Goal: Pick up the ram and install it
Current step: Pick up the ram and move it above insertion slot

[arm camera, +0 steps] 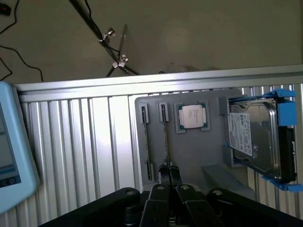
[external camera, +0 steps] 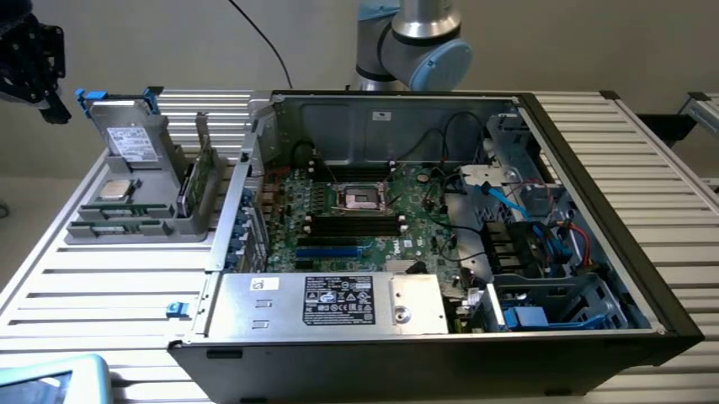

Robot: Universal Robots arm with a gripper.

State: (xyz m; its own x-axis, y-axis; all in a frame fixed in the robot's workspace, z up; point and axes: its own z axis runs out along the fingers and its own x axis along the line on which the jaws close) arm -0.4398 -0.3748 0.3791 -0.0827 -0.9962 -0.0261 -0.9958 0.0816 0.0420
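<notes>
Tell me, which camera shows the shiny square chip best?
The wrist view. It faces the square chip almost squarely, so its whole silver top shows, sitting in the gray holder. The exterior view sees that chip from a slant, lying in the holder beside the open computer case.

Green ram (external camera: 198,189) and motherboard (external camera: 418,225), grey holder (arm camera: 189,151), blue-framed silver hard drive (arm camera: 258,137), ribbed silvery table (arm camera: 85,137).
</notes>
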